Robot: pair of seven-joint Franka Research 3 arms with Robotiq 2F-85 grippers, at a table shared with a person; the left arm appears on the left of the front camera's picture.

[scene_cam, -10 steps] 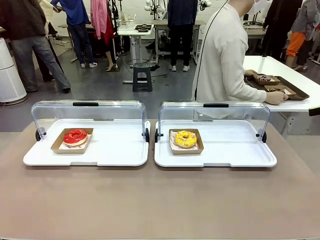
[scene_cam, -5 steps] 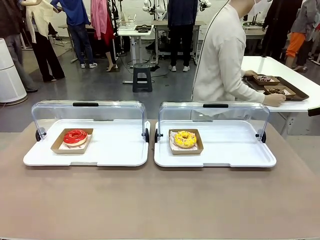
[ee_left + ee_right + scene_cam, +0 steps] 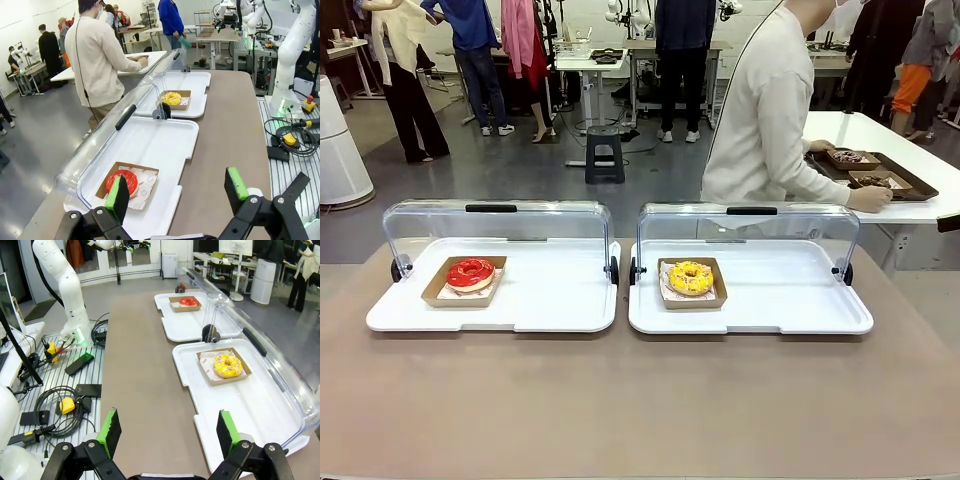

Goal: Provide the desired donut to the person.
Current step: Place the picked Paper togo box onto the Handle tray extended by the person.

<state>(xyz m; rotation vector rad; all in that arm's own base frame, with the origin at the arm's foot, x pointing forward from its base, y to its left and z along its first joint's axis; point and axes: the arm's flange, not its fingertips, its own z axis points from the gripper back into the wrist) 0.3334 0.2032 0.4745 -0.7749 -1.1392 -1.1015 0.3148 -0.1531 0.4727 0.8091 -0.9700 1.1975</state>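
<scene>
Two white trays on the bench (image 3: 640, 400), each with a clear lid swung up at the far edge. Left tray (image 3: 560, 300) holds a red donut (image 3: 471, 273) in a brown card boat; right tray (image 3: 790, 300) holds a yellow donut (image 3: 691, 277) likewise.

The person (image 3: 765, 120) stands beyond the right tray, turned aside, hands on a brown tray on a side table. No pointing or reaching toward either donut, so which one is wanted cannot be told.

Risks, as I judge them: moving now means guessing, and the wrong donut may go over. The raised lids stand close behind the boats; a careless approach could knock a lid. Frosting looks soft, so pinching the donut itself would mar it; the card boat seems the safer hold.

Left pincer (image 3: 177, 192): jaws wide apart, holding nothing, touching nothing, above the bench's near edge by the left tray. Right pincer (image 3: 167, 432): the same, wide and bare, near the right tray.
</scene>
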